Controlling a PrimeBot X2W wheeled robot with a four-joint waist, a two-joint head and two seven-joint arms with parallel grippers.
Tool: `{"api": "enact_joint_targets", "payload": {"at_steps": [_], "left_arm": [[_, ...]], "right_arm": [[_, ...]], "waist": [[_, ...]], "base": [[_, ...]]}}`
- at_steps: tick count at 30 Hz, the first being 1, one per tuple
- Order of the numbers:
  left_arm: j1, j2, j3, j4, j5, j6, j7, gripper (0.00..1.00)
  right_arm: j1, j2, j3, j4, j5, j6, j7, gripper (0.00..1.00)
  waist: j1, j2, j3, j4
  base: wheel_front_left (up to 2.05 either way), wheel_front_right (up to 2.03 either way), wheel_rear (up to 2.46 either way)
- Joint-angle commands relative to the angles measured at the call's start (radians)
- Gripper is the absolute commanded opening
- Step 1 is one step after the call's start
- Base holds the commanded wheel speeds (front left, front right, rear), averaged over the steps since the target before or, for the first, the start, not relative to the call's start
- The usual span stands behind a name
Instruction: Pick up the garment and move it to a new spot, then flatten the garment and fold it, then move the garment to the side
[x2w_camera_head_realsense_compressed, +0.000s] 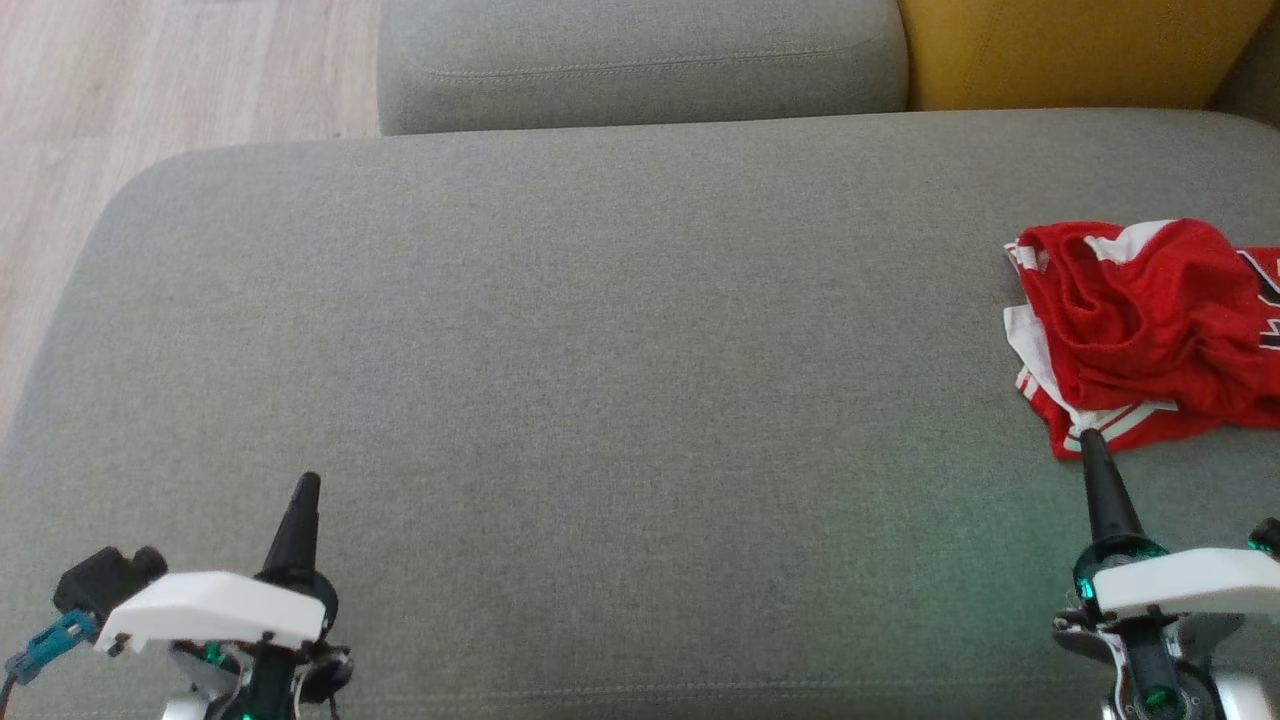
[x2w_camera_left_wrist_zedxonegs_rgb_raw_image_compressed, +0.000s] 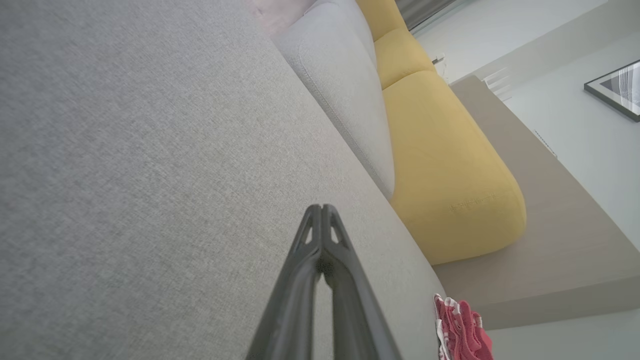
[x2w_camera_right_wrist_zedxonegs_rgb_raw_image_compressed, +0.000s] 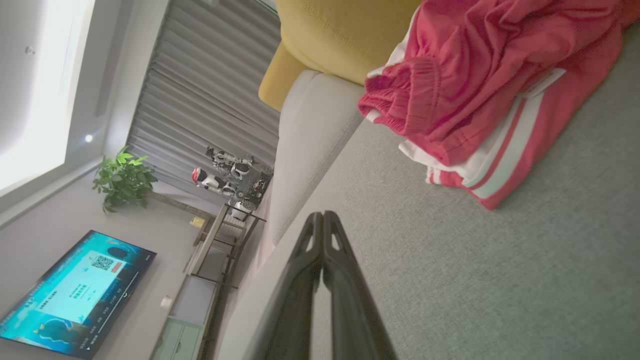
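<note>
The garment is a crumpled red piece with white stripes, lying on the grey sofa seat at the far right and running past the frame edge. It also shows as the garment at the upper right of the right wrist view, and small as the garment at the bottom of the left wrist view. My right gripper is shut and empty, its tip just short of the garment's near hem. At the lower left my left gripper is shut and empty, far from the cloth. Both pairs of fingers press together: left gripper, right gripper.
A grey back cushion and a yellow cushion stand behind the seat. Pale wooden floor lies past the seat's left edge. The right wrist view shows a lit screen, a plant and a shelf.
</note>
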Motion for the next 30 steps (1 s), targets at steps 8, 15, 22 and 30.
{"api": "enact_joint_targets", "payload": {"at_steps": [8,15,22,30], "left_arm": [[-0.071,-0.015,0.07,-0.014,-0.094,-0.034,0.027,0.0],[-0.077,-0.029,0.095,-0.006,-0.152,-0.052,0.043,0.0],[-0.085,-0.047,0.125,0.004,-0.219,-0.074,0.062,0.0],[-0.094,-0.066,0.16,0.016,-0.296,-0.099,0.084,0.0]], "right_arm": [[-0.071,-0.01,0.005,-0.009,0.117,0.0,-0.007,0.0],[-0.08,-0.01,0.002,0.005,0.188,0.0,-0.008,0.0],[-0.091,-0.01,-0.001,0.022,0.271,-0.001,-0.009,0.0],[-0.103,-0.01,-0.005,0.042,0.366,-0.001,-0.01,0.0]], "waist": [[0.0,0.0,-0.001,-0.002],[0.0,0.0,-0.002,-0.004],[0.0,0.0,-0.002,-0.006],[0.0,0.0,-0.003,-0.008]], "base": [[0.0,0.0,0.0],[0.0,0.0,0.0],[0.0,0.0,0.0],[0.0,0.0,0.0]]}}
